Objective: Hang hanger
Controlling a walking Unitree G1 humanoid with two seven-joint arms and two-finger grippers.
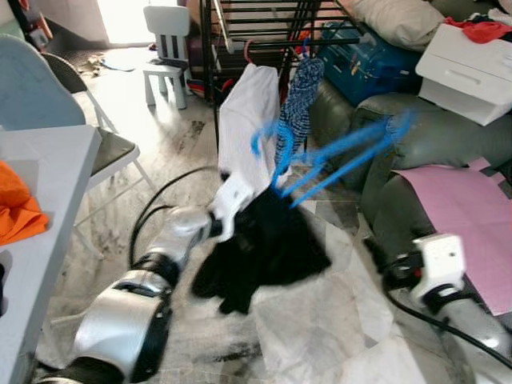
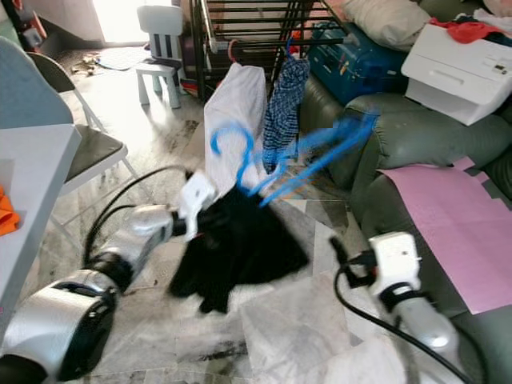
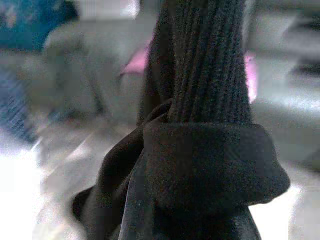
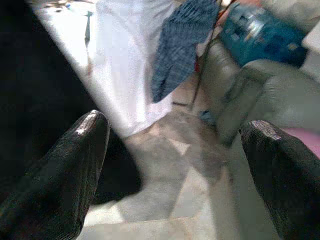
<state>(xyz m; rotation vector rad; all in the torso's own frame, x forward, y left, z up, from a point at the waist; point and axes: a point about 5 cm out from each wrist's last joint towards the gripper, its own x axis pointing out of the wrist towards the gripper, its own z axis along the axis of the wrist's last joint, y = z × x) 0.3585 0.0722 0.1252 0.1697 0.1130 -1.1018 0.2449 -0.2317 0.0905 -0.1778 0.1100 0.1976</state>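
A: Why is the robot turned toward the black drying rack (image 1: 264,32) by the green sofa (image 1: 432,144)?

B: It looks like the place a hanger goes. A white garment (image 1: 250,120) and a blue patterned one (image 1: 300,100) already hang from its bars, so a free rail there is probably the target.

A: And the dark bundle in the middle?

B: A black knitted garment (image 1: 264,248), drooping toward the floor from the left gripper (image 1: 232,210), which is raised in front of the rack. The left wrist view shows ribbed black cloth right up against the camera, so I judge it clamped on the garment, though the fingers are buried and I cannot be sure.

A: Where is the hanger itself?

B: The blue hanger (image 1: 336,152) streaks above the black garment, blurred, its hook (image 1: 264,140) near the white garment; likely threaded into the black one.

A: The right gripper (image 4: 175,150)?

B: Held low near the sofa, fingers (image 4: 75,150) spread apart, grasping nothing
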